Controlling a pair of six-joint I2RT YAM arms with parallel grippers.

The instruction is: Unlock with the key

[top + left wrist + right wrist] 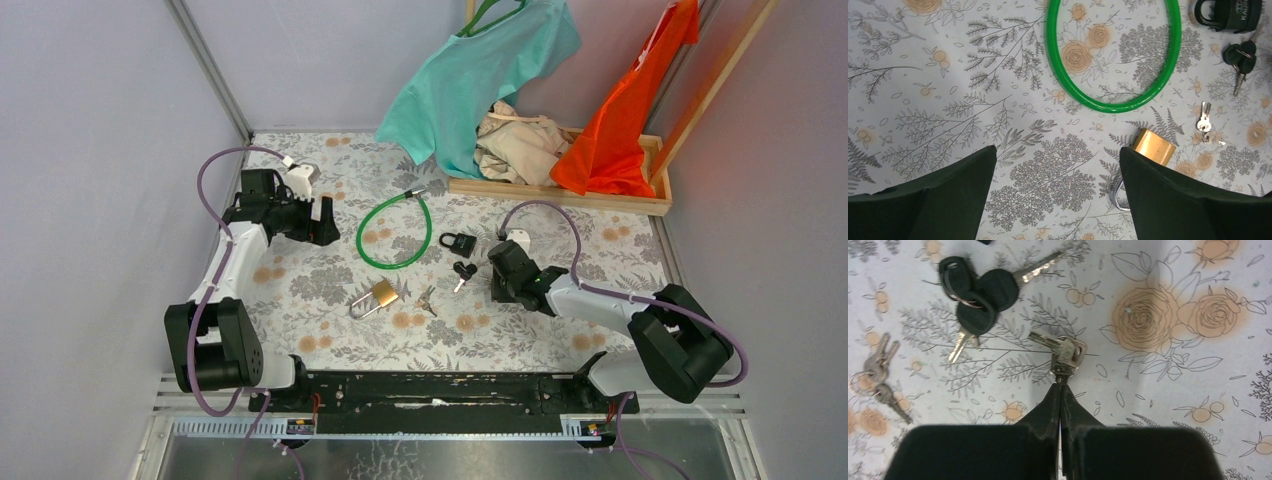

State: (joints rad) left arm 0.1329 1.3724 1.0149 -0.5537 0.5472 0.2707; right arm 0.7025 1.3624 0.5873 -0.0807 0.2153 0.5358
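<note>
While fast in the closed right hand, a small silvery ringed key.

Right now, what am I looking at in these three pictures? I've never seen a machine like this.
These are two robot arms bolted to a table's near edge, each ending in a two-finger gripper. The wide picture comes from a camera above and behind them; the other two come from cameras on the wrists. On the table lie a green loop, a black padlock, a brass padlock, black keys and small keys. A tray at the back holds clothes. The left gripper is open, holding nothing. The right gripper is shut on a silver key.
</note>
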